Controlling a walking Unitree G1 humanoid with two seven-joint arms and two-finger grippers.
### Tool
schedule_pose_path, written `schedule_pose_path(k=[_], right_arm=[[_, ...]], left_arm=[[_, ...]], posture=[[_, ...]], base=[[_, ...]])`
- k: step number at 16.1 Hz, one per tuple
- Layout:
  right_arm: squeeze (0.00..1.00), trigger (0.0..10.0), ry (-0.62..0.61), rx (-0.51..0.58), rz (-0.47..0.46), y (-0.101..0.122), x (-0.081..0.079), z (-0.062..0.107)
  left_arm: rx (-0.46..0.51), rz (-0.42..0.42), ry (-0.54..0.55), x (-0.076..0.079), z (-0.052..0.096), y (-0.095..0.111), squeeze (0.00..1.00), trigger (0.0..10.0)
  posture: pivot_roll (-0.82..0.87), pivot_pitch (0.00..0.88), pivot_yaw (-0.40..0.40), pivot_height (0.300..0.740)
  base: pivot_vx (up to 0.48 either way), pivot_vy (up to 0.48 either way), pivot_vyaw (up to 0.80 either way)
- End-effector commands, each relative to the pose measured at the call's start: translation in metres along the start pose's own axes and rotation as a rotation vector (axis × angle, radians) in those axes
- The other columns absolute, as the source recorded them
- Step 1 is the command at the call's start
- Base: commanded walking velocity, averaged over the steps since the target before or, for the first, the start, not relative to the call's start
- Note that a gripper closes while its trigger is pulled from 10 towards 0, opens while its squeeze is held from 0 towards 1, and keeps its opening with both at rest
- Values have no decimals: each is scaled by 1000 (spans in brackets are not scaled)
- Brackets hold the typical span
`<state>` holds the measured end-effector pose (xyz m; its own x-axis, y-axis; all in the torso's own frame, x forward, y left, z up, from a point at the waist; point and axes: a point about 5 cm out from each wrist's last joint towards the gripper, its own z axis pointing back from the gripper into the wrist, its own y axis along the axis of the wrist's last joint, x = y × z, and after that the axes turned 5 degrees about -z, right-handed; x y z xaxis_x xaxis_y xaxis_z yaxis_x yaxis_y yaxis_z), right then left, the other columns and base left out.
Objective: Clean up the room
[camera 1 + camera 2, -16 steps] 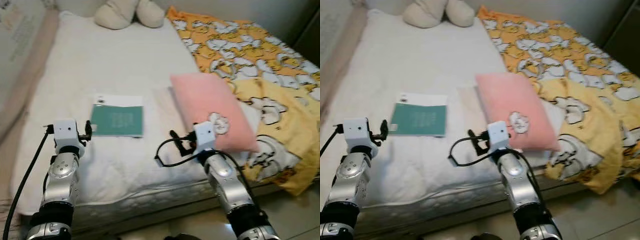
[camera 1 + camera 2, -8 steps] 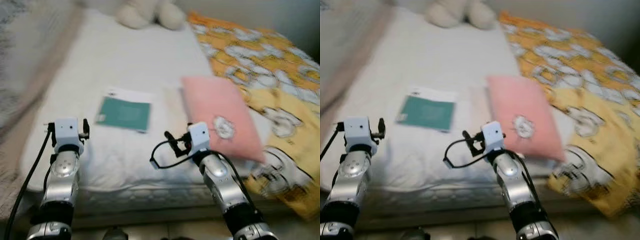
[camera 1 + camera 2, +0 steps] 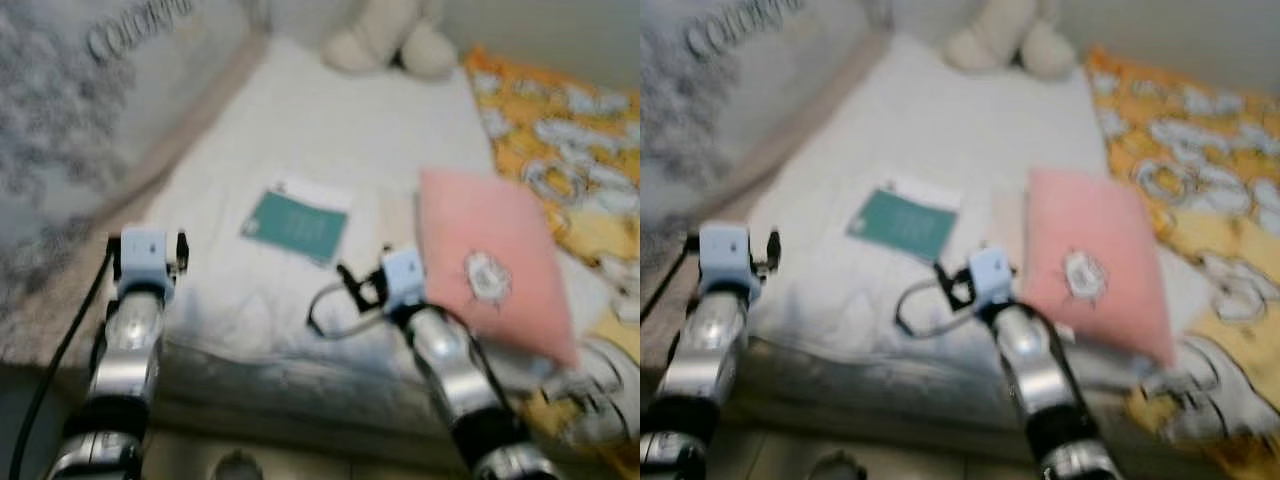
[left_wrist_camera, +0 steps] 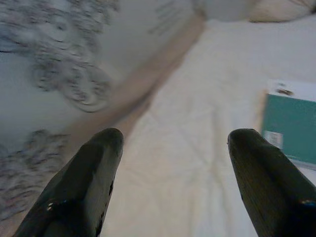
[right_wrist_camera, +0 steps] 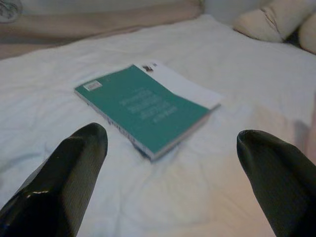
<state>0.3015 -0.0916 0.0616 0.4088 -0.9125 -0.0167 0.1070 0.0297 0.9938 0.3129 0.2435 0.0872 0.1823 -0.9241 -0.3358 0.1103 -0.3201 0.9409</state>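
A teal book [image 3: 297, 224] with a white strip along one end lies flat on the white bed [image 3: 330, 130]. The pink pillow [image 3: 495, 260] rests to its right, and a cream plush toy [image 3: 390, 45] sits at the bed's far end. My right gripper [image 5: 173, 136] is open and hovers just short of the teal book [image 5: 148, 106], nothing between its fingers. My left gripper [image 4: 176, 143] is open over the sheet near the bed's left side, with the book [image 4: 291, 128] off to one side of it. Both eye views are blurred.
A grey patterned wall covering [image 3: 90, 110] and a beige strip [image 3: 190, 150] run along the bed's left side. A yellow printed blanket [image 3: 570, 130] covers the right part of the bed. The mattress front edge [image 3: 300, 380] is close below my arms, with floor [image 3: 230, 465] beneath.
The whole picture has shifted: the camera has turned left and the wall covering has come into view. Both arms keep the same raised pose with open fingers.
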Motion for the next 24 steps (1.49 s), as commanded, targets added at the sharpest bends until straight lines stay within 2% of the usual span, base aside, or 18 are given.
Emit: schedule_pose_path(k=[1, 4, 6, 8, 9, 11, 14, 18, 20, 22, 23, 24], right_arm=[[0, 10000, -27, 1, 16, -2, 6, 4], [0, 10000, -27, 18, 27, -2, 7, 8], [0, 10000, -20, 25, 39, -1, 8, 11], [0, 10000, -7, 8, 70, -4, 8, 17], [0, 10000, -11, 9, 75, -4, 8, 18], [0, 10000, -47, 31, 68, -2, 12, 16], [0, 10000, -42, 50, 60, 6, 9, 8], [0, 10000, -40, 62, 55, 9, 7, 5], [0, 10000, -41, 63, 55, 9, 6, 5], [0, 10000, -43, 60, 55, 8, 6, 8], [0, 10000, -40, 56, 53, 6, 7, 11], [0, 10000, -37, 52, 54, 5, 7, 13]], left_arm=[[26, -35, -31, 5, -6, 9, 0, 10000], [-46, 69, -28, 4, -11, 0, 0, 10000], [-59, 60, -45, 8, -16, 2, 0, 10000], [-27, 11, -67, 12, -25, 13, 0, 10000], [-19, 16, -67, 12, -26, 15, 0, 10000], [-7, 86, -41, 8, -25, 15, 0, 10000], [-5, 124, -24, 11, -25, 15, 0, 10000], [57, 79, -82, 17, -30, 28, 0, 10000], [51, 98, -106, 20, -32, 30, 0, 10000], [44, 113, -53, 14, -38, 35, 0, 10000], [4, 110, 36, -2, -44, 37, 0, 10000], [-25, 120, 39, -6, -47, 37, 0, 10000]], posture=[[-24, 0, -86, 740], [-46, 0, -87, 740], [-65, 0, -92, 740], [-89, 0, -91, 740], [-95, 0, -87, 740], [-101, 0, -75, 740], [-89, 0, -73, 740], [-86, 0, -65, 740], [-89, 0, -65, 740], [-108, 0, -63, 740], [-119, 0, -62, 740], [-125, 0, -64, 740]], base=[[0, 0, -731], [0, 0, 0], [0, 0, 0], [0, 0, -391], [0, 0, -775], [0, 0, 0], [480, 0, 0], [480, 0, 0], [480, 0, 0], [480, 0, 0], [480, 0, 0], [0, 0, 0]])
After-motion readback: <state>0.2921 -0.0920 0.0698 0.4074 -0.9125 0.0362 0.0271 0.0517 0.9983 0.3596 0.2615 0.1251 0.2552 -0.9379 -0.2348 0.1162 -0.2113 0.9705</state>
